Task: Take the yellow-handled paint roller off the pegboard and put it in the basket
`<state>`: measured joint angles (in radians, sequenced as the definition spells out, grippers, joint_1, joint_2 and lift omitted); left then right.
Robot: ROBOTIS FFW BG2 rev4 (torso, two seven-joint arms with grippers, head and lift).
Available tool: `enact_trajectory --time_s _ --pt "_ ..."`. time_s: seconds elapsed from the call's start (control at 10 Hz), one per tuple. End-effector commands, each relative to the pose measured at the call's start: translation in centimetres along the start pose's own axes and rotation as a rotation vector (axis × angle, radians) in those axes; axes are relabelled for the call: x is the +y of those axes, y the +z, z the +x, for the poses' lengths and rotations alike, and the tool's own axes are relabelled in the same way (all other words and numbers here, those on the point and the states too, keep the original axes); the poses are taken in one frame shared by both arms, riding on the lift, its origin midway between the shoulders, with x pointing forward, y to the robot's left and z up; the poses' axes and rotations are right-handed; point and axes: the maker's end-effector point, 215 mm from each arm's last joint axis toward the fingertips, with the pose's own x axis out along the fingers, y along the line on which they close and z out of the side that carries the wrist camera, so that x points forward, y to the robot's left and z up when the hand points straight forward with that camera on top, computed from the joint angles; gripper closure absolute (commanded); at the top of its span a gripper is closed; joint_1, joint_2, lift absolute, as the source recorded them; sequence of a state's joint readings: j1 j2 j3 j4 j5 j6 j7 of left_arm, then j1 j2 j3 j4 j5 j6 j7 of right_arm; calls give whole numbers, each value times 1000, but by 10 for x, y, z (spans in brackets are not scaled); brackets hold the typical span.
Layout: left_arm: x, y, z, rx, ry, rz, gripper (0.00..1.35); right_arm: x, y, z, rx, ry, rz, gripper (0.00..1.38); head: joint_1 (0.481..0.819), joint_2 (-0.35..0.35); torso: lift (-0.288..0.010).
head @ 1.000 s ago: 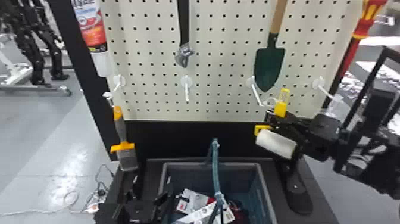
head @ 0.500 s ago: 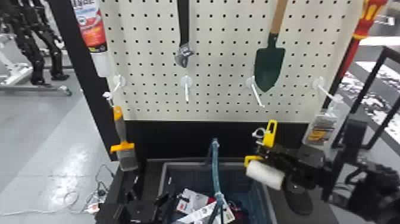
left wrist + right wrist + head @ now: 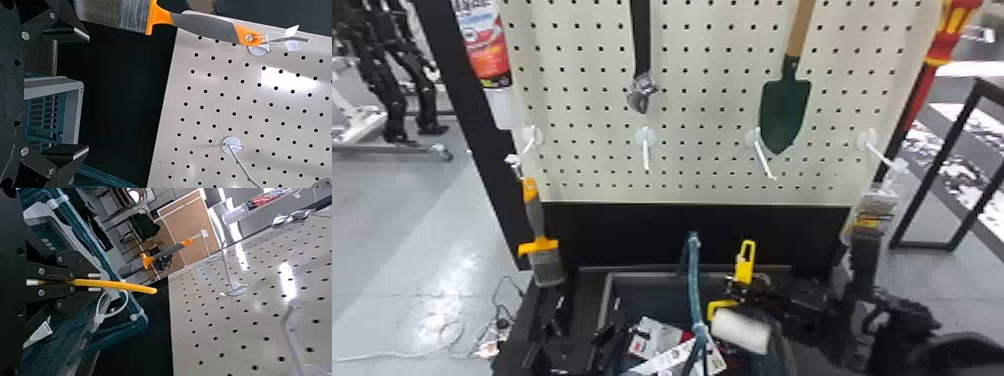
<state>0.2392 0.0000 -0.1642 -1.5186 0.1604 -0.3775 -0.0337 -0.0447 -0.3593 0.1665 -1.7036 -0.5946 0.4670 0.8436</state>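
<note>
Paint roller [image 3: 739, 331] is hanging over the right side of the basket [image 3: 604, 300], and my right gripper [image 3: 738, 287] is pinching its yellow handle [image 3: 133, 287] tightly. I'm extending that arm inward from the right edge; my left gripper [image 3: 579, 327] is waiting low beside the basket, fingers standing wide apart.

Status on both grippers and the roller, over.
Right gripper shut on paint roller, at right side of basket. Left gripper open, empty. Possible snag: raised basket handle, just left of roller.
</note>
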Motion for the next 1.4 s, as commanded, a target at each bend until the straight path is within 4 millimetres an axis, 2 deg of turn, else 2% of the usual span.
enact_trajectory --time_s 0.0,0.2,0.3,0.4,0.5,0.6,0.7,1.3 --pt "0 1 0 -2 2 -4 294 -6 -19 12 21 16 34 1283 549 0 -100" --pt "0 0 1 -2 2 -6 294 -15 -42 16 40 27 67 1269 549 0 -100" --pt "0 0 0 -1 3 -7 294 -21 -49 15 41 16 77 1157 549 0 -100" --pt "0 -1 0 -1 3 -7 294 -24 -52 15 42 10 83 989 549 0 -100" --pt "0 0 0 -2 3 -7 294 -25 -51 15 37 7 72 568 549 0 -100" --pt "0 0 0 -2 3 -7 294 -25 -49 15 35 7 68 251 549 0 -100" --pt "0 1 0 -5 3 -7 294 -26 -49 15 35 5 66 99 549 0 -100" --pt "0 2 0 -7 3 -7 294 -23 -44 18 22 12 61 121 549 0 -100"
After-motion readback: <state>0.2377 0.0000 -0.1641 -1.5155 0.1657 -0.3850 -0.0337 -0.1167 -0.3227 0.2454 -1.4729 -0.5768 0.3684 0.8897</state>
